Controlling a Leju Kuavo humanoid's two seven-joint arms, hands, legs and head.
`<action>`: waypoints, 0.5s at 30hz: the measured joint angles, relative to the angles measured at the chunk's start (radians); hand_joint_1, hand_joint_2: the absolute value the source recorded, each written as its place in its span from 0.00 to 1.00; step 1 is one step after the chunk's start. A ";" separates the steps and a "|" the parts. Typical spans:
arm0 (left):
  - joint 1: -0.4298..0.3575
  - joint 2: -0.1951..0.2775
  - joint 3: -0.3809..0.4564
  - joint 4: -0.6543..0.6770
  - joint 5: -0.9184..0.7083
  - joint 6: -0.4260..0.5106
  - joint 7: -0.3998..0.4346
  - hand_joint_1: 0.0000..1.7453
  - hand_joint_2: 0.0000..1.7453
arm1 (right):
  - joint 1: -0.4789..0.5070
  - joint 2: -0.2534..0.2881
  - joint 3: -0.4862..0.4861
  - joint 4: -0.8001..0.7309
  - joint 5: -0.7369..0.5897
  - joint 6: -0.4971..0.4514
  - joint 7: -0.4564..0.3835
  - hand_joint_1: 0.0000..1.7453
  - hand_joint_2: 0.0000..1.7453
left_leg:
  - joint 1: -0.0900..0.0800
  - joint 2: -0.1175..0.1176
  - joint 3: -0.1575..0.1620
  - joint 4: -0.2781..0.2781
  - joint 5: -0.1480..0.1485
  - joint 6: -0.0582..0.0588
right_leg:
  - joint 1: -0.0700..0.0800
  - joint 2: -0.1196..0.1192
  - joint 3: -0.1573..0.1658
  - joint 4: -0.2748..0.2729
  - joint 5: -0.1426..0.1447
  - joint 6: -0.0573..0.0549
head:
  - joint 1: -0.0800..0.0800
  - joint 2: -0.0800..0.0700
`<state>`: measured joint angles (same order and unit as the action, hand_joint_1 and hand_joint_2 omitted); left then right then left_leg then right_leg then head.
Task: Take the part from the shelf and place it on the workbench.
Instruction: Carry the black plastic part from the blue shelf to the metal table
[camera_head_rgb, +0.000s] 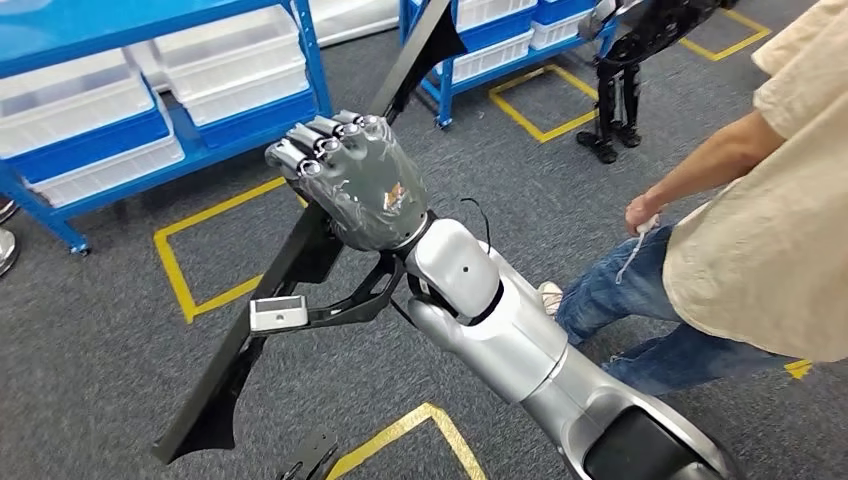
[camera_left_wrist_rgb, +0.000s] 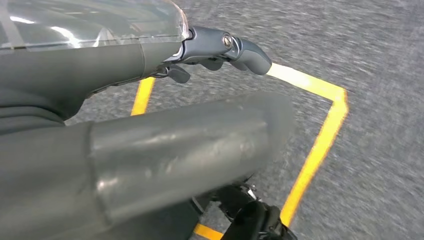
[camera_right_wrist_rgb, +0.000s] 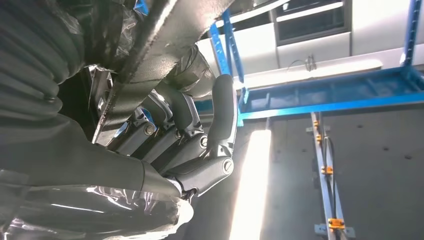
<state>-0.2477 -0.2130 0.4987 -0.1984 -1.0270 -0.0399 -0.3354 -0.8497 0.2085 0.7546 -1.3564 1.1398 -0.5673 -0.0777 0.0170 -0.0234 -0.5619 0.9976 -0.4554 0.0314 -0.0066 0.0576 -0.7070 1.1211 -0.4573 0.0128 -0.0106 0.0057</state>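
Note:
The part (camera_head_rgb: 215, 385) is a long black bar. It runs slanted from the upper middle of the head view down to the lower left, above the floor. My right hand (camera_head_rgb: 352, 180) grips it about midway, fingers wrapped over the bar. The right wrist view shows those fingers (camera_right_wrist_rgb: 185, 145) curled around the dark bar (camera_right_wrist_rgb: 165, 35). In the left wrist view my left hand (camera_left_wrist_rgb: 150, 145) hangs above the floor with nothing in it, fingers (camera_left_wrist_rgb: 225, 47) stretched out and apart from the thumb.
Blue shelves (camera_head_rgb: 250, 120) with white bins (camera_head_rgb: 230, 65) stand at the back left and back middle. A person in a beige shirt and jeans (camera_head_rgb: 760, 230) stands close on the right. Yellow tape squares (camera_head_rgb: 180, 270) mark the grey carpet. Another robot's dark legs (camera_head_rgb: 615, 100) stand far back.

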 joint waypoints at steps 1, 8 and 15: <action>0.000 0.000 0.000 0.000 0.000 0.000 0.000 0.00 0.00 | -0.001 0.000 0.000 -0.001 0.000 -0.001 -0.001 1.00 1.00 | -0.002 0.014 0.000 -0.001 0.001 0.003 | 0.001 -0.026 -0.029 0.061 -0.033 0.003 | 0.000 0.000; 0.001 0.000 -0.001 0.000 -0.002 -0.001 0.001 0.00 0.00 | 0.002 -0.006 0.000 -0.008 0.000 -0.001 -0.003 1.00 1.00 | -0.009 0.105 -0.007 0.015 -0.012 -0.009 | -0.004 -0.110 0.045 -0.035 0.020 0.006 | 0.000 0.000; -0.003 -0.003 -0.001 0.000 -0.003 -0.001 0.000 0.00 0.00 | -0.002 -0.006 0.000 -0.019 0.000 0.000 -0.004 1.00 1.00 | -0.005 0.076 -0.032 0.096 -0.080 -0.044 | -0.001 -0.066 0.065 -0.089 0.034 -0.038 | 0.000 0.000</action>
<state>-0.2512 -0.2163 0.4975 -0.1984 -1.0296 -0.0412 -0.3358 -0.8515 0.2026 0.7550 -1.3755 1.1396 -0.5669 -0.0817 0.0122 0.0528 -0.5943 1.0931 -0.5352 -0.0126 -0.0078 -0.0088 -0.6422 1.0322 -0.4238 -0.0249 -0.0110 0.0057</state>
